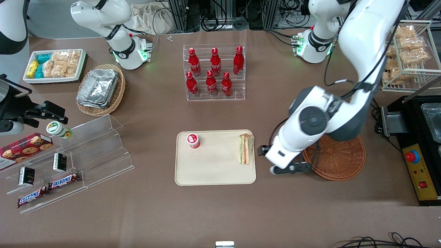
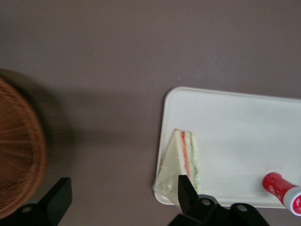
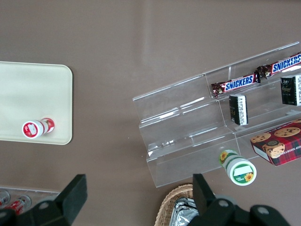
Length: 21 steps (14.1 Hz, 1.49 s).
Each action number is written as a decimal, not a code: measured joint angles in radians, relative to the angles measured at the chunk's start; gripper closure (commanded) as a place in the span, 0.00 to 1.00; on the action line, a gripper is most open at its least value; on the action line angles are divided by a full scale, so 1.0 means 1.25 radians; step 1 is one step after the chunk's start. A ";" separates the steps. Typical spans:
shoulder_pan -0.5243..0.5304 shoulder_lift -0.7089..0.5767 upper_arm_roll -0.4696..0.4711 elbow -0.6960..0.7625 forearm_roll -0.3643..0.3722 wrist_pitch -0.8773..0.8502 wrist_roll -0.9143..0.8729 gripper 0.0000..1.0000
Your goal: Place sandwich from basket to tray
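Observation:
The sandwich (image 1: 245, 149) (image 2: 182, 159) lies on the cream tray (image 1: 213, 172) (image 2: 235, 127), at the tray's edge toward the working arm's end. Its wrapper corner hangs slightly over the rim. The round reddish-brown basket (image 1: 339, 158) (image 2: 19, 150) stands beside the tray with nothing visible in it, partly covered by the arm. My gripper (image 1: 269, 160) (image 2: 122, 195) hangs over the bare table between tray and basket. It is open, with nothing between its fingers. One finger (image 2: 186, 190) overlaps the sandwich's corner in the left wrist view.
A small red bottle with a white cap (image 1: 193, 140) (image 2: 282, 188) stands on the tray. Farther from the camera is a clear rack of red bottles (image 1: 215, 72). A stepped acrylic shelf (image 1: 93, 151) and a tan basket of foil containers (image 1: 101, 89) lie toward the parked arm's end.

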 measured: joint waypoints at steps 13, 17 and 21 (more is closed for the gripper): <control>0.308 -0.355 0.005 -0.229 -0.122 -0.180 0.414 0.00; 0.314 -0.368 0.003 -0.244 -0.124 -0.180 0.425 0.00; 0.332 -0.368 0.006 -0.244 -0.127 -0.177 0.425 0.00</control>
